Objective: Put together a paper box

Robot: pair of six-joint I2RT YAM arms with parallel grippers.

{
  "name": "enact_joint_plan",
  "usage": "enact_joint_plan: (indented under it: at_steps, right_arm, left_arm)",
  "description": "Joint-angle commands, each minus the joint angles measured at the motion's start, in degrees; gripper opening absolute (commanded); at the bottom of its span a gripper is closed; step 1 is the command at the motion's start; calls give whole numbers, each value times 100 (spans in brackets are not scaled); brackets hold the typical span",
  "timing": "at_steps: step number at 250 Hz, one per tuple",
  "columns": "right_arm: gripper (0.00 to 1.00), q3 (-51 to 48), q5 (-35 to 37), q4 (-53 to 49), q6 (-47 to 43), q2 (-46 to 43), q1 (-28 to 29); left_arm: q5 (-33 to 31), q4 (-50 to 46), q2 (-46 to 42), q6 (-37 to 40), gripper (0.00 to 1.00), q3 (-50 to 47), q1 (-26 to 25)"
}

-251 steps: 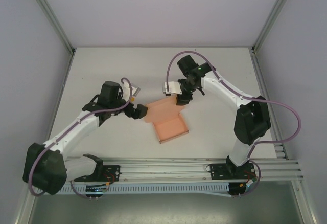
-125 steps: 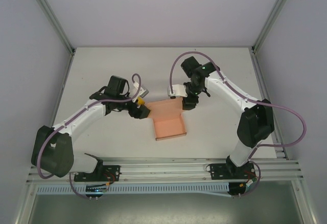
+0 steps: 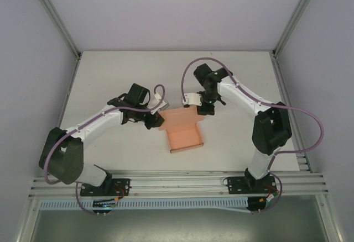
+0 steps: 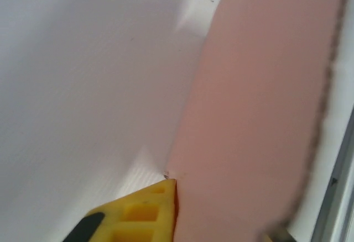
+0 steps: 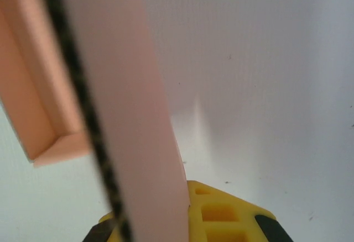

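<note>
The paper box [image 3: 183, 132] is salmon-pink card, partly folded, lying mid-table with its tray part toward the near edge. My left gripper [image 3: 156, 119] is at its left flap and shut on the card. In the left wrist view the pink flap [image 4: 260, 115] rises right against one yellow finger [image 4: 141, 214]. My right gripper [image 3: 203, 109] is at the far right corner, shut on a flap. In the right wrist view that flap [image 5: 133, 131] stands edge-on beside the yellow finger [image 5: 227, 217], and the box's folded tray [image 5: 33, 104] lies at the upper left.
White tabletop [image 3: 110, 76] spreads all round the box, enclosed by grey walls and corner posts [image 3: 55, 15]. An aluminium rail [image 3: 188, 178] with both arm bases runs along the near edge.
Both grippers have closed on the box's flaps. The left arm swung right and in toward the left flap; the right gripper shifted slightly and clamped the far right flap.
</note>
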Motion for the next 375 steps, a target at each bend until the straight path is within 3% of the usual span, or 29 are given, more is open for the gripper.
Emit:
enact_joint_plan:
  at_steps: [1,16,42,55,65,73,119,153,179,201,240,277,315,375]
  right_arm:
    - [0,20,212,-14,289,-64,-10]
    - [0,-20,356,395,710,-161,-15]
    - [0,-72,862,1457,2007,-408,-8]
    - [0,-57,999,1916,2883,-523,19]
    - [0,-67,1147,2249,3545,-596,18]
    - [0,-108,1224,2498,4183,-663,21]
    - [0,-985,1806,4099,7061,-845,105]
    - [0,-1163,2078,4553,8405,-663,193]
    - [0,-1183,2307,4711,8948,-473,267]
    - [0,-1118,2210,4731,9201,-304,307]
    - [0,-1162,2305,4938,9253,-183,622]
    - [0,-1285,2469,4943,9241,-260,804]
    - [0,-1557,2651,5051,9173,-452,882]
    - [0,-2336,3193,5594,8783,-774,1118]
  left_arm:
    - [-428,93,-179,-206,3,232,-47]
    - [-786,192,-220,-464,1,319,-94]
    - [-1939,278,-190,-1131,3,574,-180]
    - [-2418,272,-130,-1507,0,751,-190]
    - [-2707,256,-49,-1798,5,899,-201]
    - [-2977,268,45,-2115,0,1001,-201]
    - [-3289,505,826,-3196,0,1455,-292]
    - [-3518,504,1364,-3711,0,1834,-455]
    - [-3572,571,1619,-4268,0,1931,-464]
    - [-3096,878,1710,-4532,0,1866,-467]
    - [-2747,1259,1784,-5071,0,1891,-467]
    - [-2882,1195,1852,-5394,0,1982,-468]
    - [-2793,1672,1890,-5278,0,1659,-474]
    - [-2128,3519,1504,-4641,0,55,-482]
